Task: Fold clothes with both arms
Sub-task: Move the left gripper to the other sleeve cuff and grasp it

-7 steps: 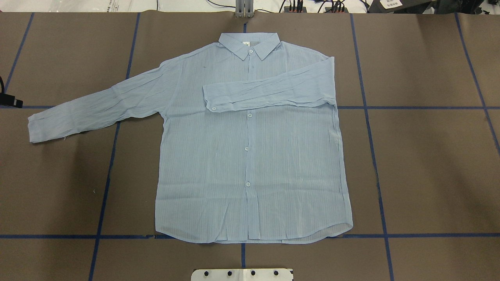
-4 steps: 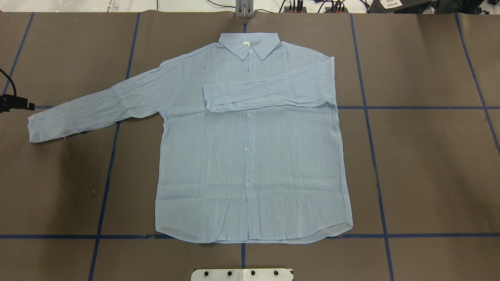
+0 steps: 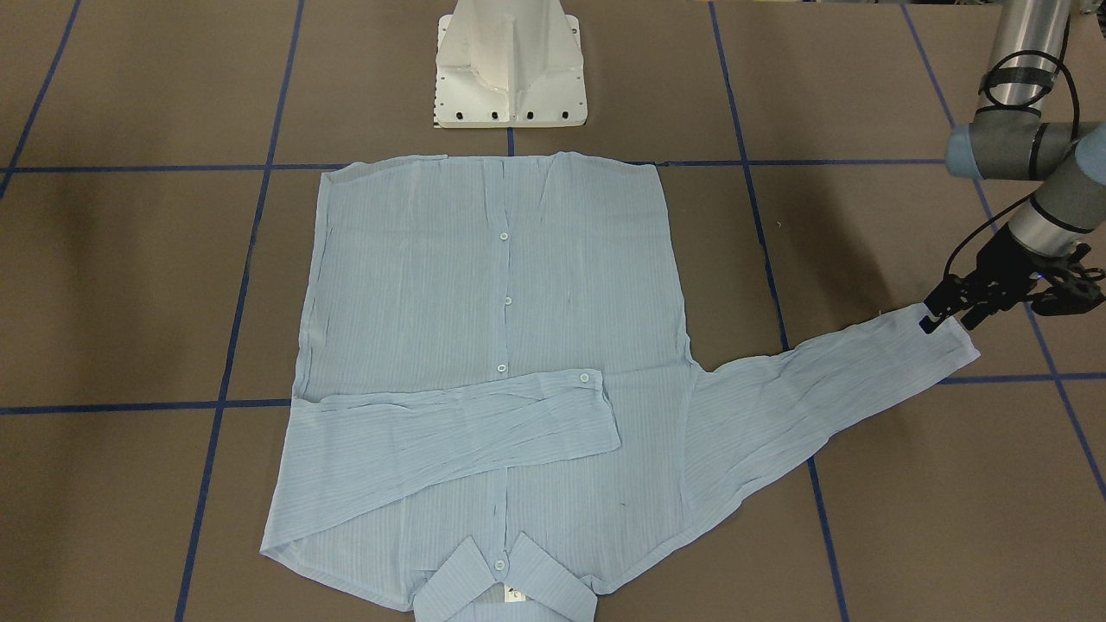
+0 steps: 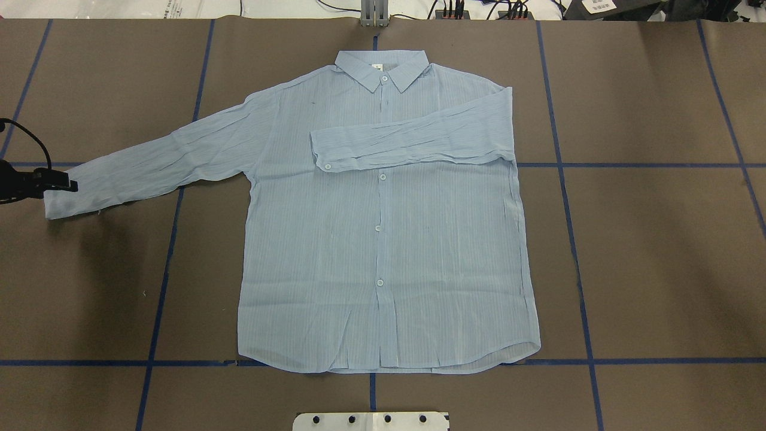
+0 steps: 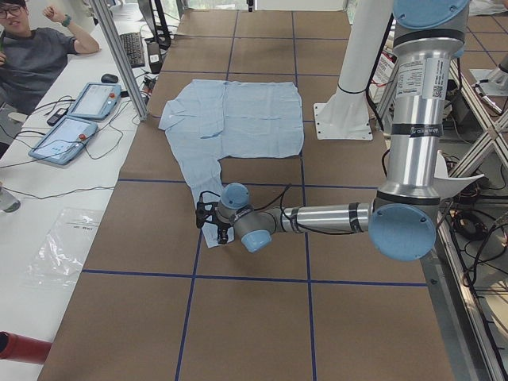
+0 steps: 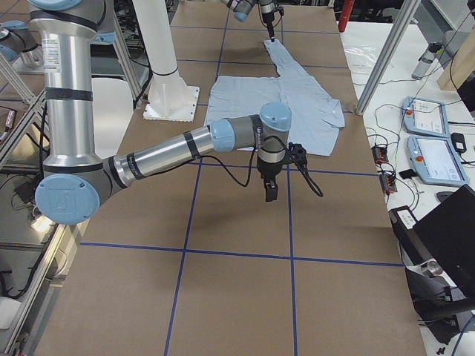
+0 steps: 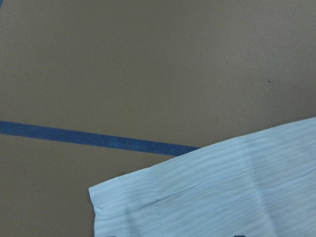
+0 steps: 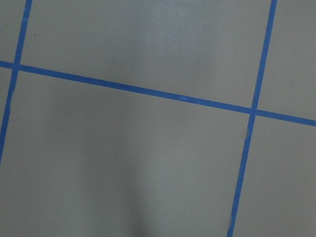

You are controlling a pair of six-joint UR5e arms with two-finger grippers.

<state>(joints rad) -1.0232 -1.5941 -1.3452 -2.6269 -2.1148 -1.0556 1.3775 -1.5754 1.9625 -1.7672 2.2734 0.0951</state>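
Just at shirt (image 4: 383,239) cuff edge, left claw (image 3: 949,322) parted, right claw (image 6: 269,194) well apart over table (image 4: 658,269), spread untellable.

no legible text anywhere.

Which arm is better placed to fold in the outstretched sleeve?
Left. Its gripper hovers right at the cuff of that sleeve, while the right gripper hangs over bare table, well off the shirt.

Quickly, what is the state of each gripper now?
Left gripper: open, at the cuff of the shirt, holding nothing.
Right gripper: whether open cannot be told, holding nothing.
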